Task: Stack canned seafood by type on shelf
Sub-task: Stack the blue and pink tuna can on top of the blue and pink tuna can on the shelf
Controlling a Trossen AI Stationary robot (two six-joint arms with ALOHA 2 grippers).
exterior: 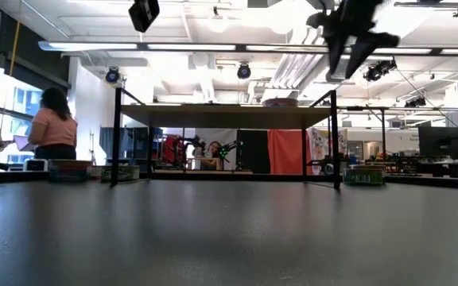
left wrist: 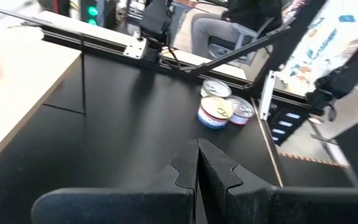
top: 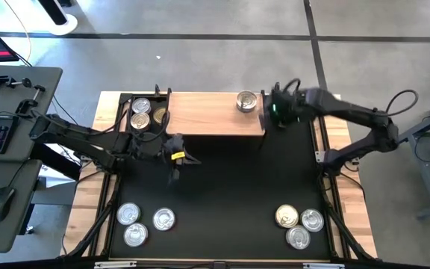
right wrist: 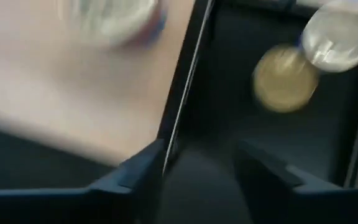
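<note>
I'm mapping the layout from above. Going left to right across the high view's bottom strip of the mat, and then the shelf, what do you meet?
Mat: three silver cans → trio with one gold lid. Shelf: single can → right gripper.

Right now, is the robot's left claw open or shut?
Shut. In the left wrist view the left gripper has its two dark fingers pressed together with nothing between them, above the black mat.

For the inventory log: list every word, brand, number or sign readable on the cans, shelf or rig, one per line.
None can be read.
Side labels of the cans by the mat's edge: printed, too small and blurred.
Can on the shelf: coloured side shows, too blurred to read.
Shelf: no markings visible.
</note>
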